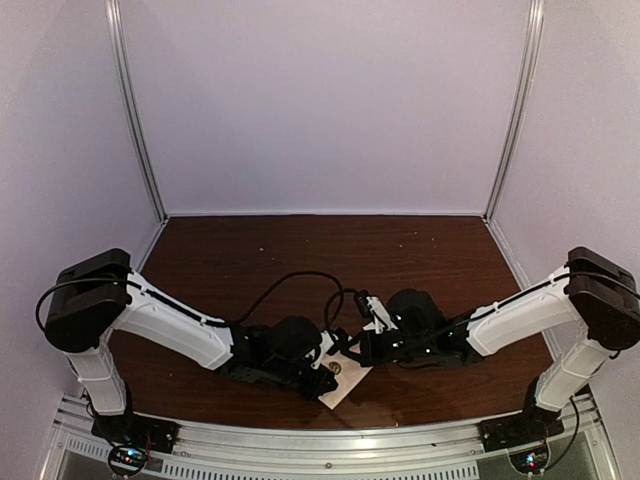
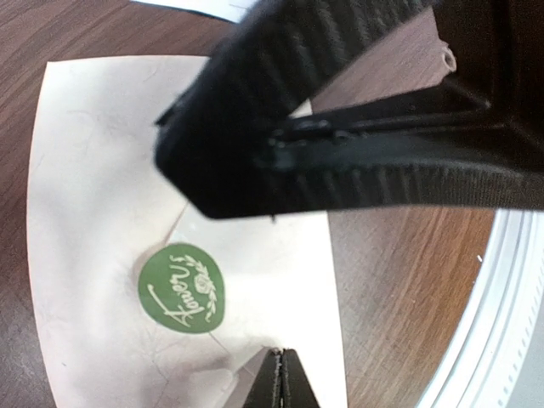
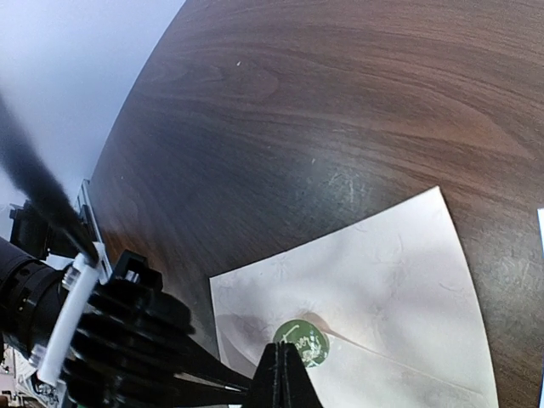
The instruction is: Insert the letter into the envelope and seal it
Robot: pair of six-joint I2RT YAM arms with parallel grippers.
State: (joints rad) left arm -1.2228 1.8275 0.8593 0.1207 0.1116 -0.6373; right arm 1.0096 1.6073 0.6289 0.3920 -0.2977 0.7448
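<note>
My left tool [image 2: 278,378] and right tool [image 3: 280,374] are both pressed together with nothing between the fingers, and their tips sit close over the envelope [image 3: 382,280]. The envelope lies flat on the dark surface [image 3: 323,127] near the front edge, with a round green sticker [image 2: 181,287] on its face.

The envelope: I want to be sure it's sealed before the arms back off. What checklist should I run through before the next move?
1. The flap of the envelope is folded down: ok.
2. The green round sticker covers the flap's tip: ok.
3. The letter is inside: cannot tell, no sheet in view.
4. The left gripper is shut and empty: ok.
5. The right gripper is shut, tip at the sticker: ok; whether it presses: cannot tell.
6. The envelope lies flat on the table: ok.
</note>
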